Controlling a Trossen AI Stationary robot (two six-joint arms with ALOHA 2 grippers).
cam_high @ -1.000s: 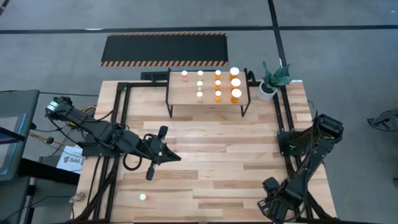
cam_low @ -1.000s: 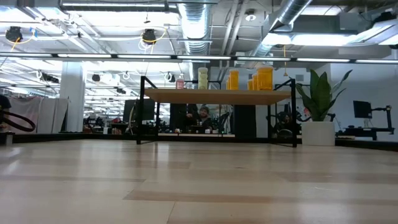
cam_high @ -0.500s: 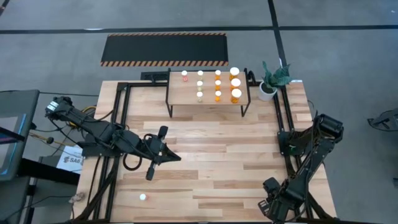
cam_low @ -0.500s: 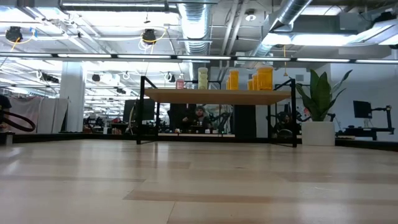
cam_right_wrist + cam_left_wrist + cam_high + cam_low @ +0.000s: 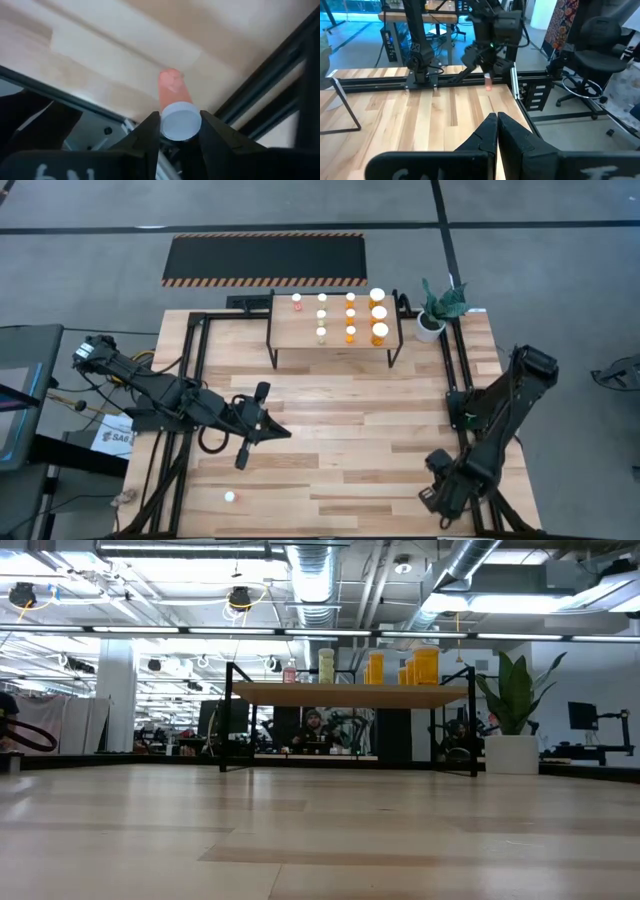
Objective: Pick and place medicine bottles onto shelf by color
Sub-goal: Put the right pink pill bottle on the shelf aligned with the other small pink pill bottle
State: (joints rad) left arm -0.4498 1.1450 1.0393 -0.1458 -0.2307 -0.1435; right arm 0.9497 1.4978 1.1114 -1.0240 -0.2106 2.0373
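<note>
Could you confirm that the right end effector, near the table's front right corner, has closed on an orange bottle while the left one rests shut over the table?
Not quite: the bottle in the right end effector is red-pink with a white cap, not orange, as the right wrist view shows. The rest holds: it sits near the table's front right corner, and the left end effector is shut.

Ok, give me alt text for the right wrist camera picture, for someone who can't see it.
Close-up from the right wrist: the right gripper pinches a small red-pink medicine bottle by its white cap, one dark finger on each side. Behind it lie the light-wood tabletop and black frame rails.
</note>
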